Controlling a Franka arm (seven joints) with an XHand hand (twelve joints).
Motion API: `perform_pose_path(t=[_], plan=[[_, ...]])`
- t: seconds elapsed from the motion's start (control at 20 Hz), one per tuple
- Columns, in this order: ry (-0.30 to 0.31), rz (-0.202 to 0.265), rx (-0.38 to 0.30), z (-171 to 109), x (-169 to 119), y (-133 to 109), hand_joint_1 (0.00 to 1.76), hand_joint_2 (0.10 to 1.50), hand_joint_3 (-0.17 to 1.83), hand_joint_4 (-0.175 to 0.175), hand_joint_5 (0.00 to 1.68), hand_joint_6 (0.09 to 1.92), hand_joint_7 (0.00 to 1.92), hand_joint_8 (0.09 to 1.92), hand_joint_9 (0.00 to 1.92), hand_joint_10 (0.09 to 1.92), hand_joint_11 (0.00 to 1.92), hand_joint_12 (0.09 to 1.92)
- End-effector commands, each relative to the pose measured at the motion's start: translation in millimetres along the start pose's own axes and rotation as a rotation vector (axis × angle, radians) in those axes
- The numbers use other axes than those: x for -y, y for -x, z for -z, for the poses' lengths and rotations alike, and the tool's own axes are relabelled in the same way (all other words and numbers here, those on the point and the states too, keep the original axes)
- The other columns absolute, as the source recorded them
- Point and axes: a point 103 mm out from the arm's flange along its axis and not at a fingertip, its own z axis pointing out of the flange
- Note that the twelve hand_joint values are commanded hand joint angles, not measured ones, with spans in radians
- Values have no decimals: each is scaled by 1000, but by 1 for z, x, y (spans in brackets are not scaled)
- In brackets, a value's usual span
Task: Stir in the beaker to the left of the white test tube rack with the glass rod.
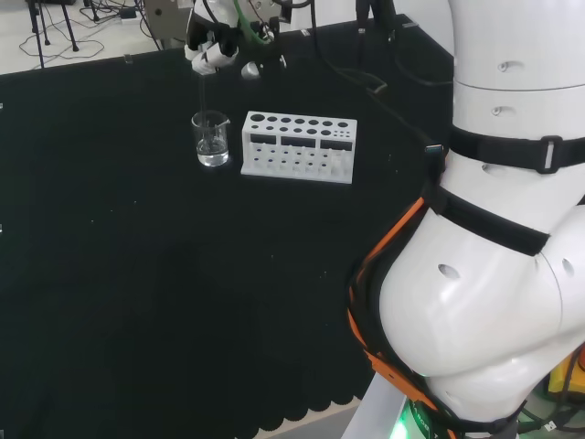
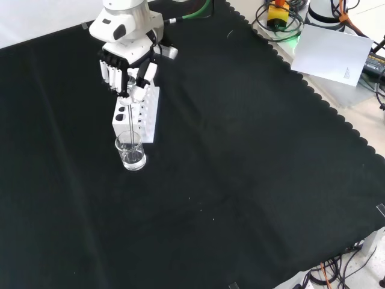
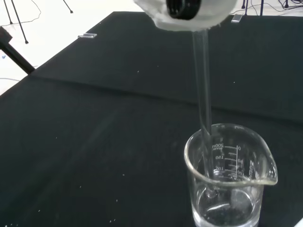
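Note:
A clear glass beaker point(image 1: 211, 139) point(image 2: 130, 151) point(image 3: 228, 178) with a little clear liquid stands on the black cloth, left of the white test tube rack point(image 1: 299, 146) in the head view and in front of the rack point(image 2: 138, 112) in the front view. The hand point(image 1: 215, 50) point(image 2: 124, 67) point(image 3: 185, 13) hangs above the beaker, its fingers curled round a glass rod point(image 2: 130, 120) point(image 3: 203, 92). The rod points straight down, and its lower end sits inside the beaker near the bottom.
The arm's white links point(image 1: 498, 229) stand at the right of the head view. White paper point(image 2: 334, 53) and cables lie beyond the cloth's scalloped edge in the front view. Open black cloth point(image 2: 240, 180) spreads around the beaker.

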Motion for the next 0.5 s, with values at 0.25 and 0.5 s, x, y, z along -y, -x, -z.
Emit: perform_pose_path(t=[0.25,0.5], plan=[[16,-79,-23,4,0,47,1298,1037,22,-175,1199,314,1145,1057,1722,706,1338,822],[26,-87,-19,10,18,47,1298,1038,20,-175,1199,315,1145,1057,1722,707,1338,821]])
